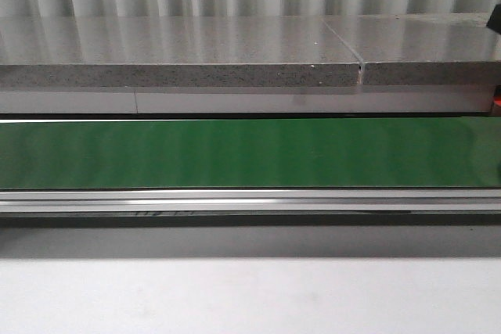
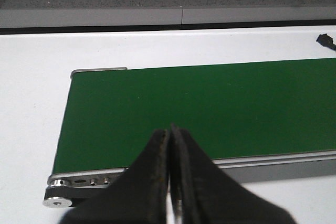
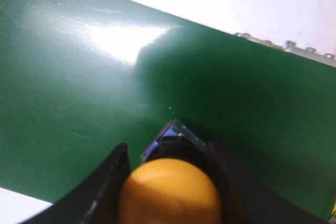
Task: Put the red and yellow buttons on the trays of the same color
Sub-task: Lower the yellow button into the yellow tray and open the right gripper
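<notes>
Nearest the lens in the right wrist view, one yellow button [image 3: 169,191] is sitting between the two dark fingers [image 3: 102,187] of the right gripper [image 3: 167,182]; I am reading that as a grip, w/ a finger pressing each side of the dome. Under the dome, a blue-and-clear base is showing, its corner resting on or just above the green belt [image 3: 79,87]; I cannot tell which. Count so far: 1 yellow button, 0 red ones in any view, 0 trays in any view.

Left wrist view: the left gripper [image 2: 170,135] is hanging over the near edge of the conveyor belt [image 2: 199,111], its two black fingers [image 2: 149,177] pressed together tip to tip, nothing between them. One belt end is showing w/ a silver roller bracket [image 2: 63,192] and a few small bolts. White tabletop [image 2: 31,103] is surrounding the conveyor; one small black item [image 2: 326,40] is lying on it beyond the belt, too small to identify.

Front view: I am seeing 1 green belt strip [image 1: 250,152] running across the full width, 1 silver side rail [image 1: 250,199] along its near edge, and 1 grey speckled counter [image 1: 180,52] behind, split by a single seam. Only a black piece of an arm is appearing in this view, at the upper right edge.

Writing: no brand, label or legible text in any of the 3 views.
</notes>
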Controlling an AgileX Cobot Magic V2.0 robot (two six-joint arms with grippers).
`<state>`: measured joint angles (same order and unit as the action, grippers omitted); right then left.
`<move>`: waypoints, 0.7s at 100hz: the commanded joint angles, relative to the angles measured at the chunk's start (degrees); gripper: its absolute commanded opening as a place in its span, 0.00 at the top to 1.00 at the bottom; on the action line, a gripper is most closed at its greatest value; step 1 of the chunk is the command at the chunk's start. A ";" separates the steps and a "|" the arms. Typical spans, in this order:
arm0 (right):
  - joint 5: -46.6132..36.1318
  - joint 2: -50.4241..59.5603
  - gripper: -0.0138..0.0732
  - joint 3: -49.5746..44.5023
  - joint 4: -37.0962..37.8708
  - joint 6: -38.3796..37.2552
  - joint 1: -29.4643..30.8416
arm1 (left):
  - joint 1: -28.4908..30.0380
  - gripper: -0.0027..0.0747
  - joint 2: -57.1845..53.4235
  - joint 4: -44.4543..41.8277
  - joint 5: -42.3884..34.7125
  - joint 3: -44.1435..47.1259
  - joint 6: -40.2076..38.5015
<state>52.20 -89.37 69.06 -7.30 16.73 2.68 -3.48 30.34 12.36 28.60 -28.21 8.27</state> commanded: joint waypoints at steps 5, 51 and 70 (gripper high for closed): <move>-0.52 6.39 0.60 1.81 -0.40 -1.55 2.83 | -0.01 0.99 0.04 0.94 -4.19 -1.59 -0.22; 7.39 14.13 0.61 1.21 -0.40 -6.58 29.61 | -0.01 0.99 0.04 0.94 -4.19 -1.59 -0.22; 7.29 14.14 0.61 -0.40 -0.40 -7.06 36.83 | -0.01 0.99 0.04 0.94 -4.19 -1.59 -0.22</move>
<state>60.84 -77.30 68.30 -7.42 9.83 36.92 -3.48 30.34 12.36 28.60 -28.21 8.27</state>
